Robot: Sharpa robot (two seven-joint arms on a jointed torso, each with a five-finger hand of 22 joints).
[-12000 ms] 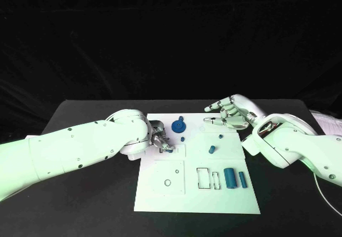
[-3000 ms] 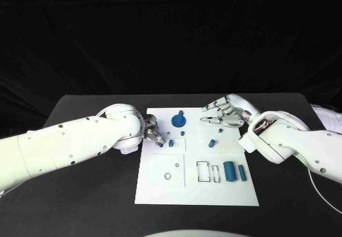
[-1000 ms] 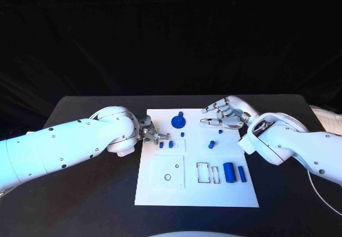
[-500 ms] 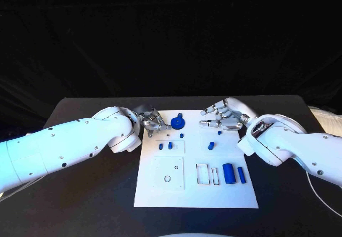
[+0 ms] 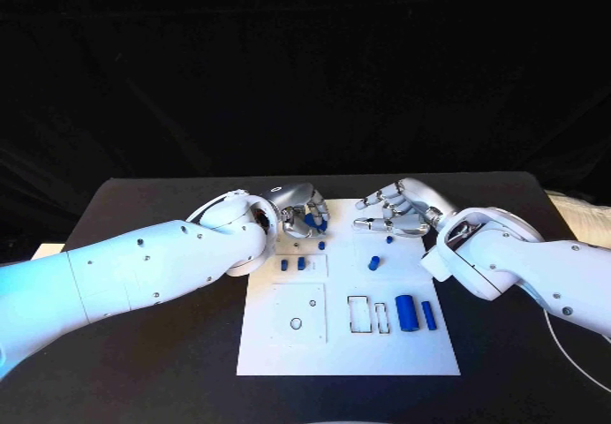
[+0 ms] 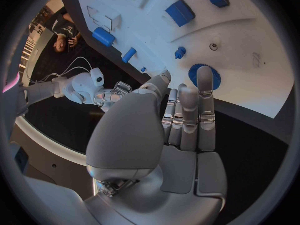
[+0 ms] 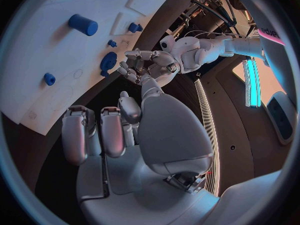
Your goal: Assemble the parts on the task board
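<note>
At the far end of the white rectangular task board (image 5: 343,344), the left robot hand (image 5: 300,216) hangs over the round blue toothed disc (image 6: 204,77), which sits near that far edge. To do this step well, the fingers should probably come down round the disc's rim and pinch it evenly, lifting straight so the short blue pegs (image 5: 293,262) just nearer the robot are not knocked. In the left wrist view the fingers (image 6: 187,116) lie straight and close together, with one fingertip in front of the disc (contact cannot be told) and nothing held. The right robot hand (image 5: 397,215) hovers over the board's far right corner, fingers loosely curled and empty. A large blue cylinder (image 5: 406,313) lies near the board's right edge.
</note>
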